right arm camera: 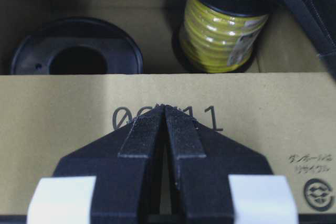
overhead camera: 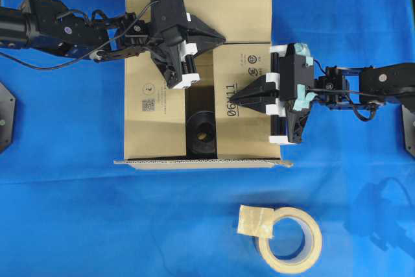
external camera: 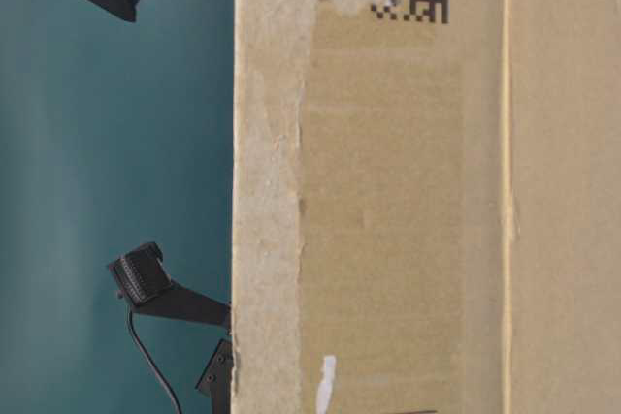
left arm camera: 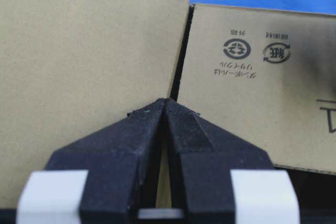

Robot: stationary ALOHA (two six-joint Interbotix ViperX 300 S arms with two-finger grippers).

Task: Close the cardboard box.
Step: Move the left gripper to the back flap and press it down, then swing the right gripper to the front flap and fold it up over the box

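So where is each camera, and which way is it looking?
Overhead: high above, looking down on the cardboard box, tape roll and both arms.
Table-level: low, very close to the box's side; arm parts beside it.
Left wrist: behind the left gripper, facing the flaps.
Right wrist: behind the right gripper, facing two spools inside.
Shared: overhead and right wrist both show the printed number.

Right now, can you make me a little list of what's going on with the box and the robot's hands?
box: cardboard box, side flaps folded in, a gap between them
inside: black spool and yellow wire spool
left hand: left gripper shut, tip over the far flap
right hand: right gripper shut, tip on the flap with printed numbers
near flap: not yet folded over
table: tape roll on the blue cloth, apart from the box
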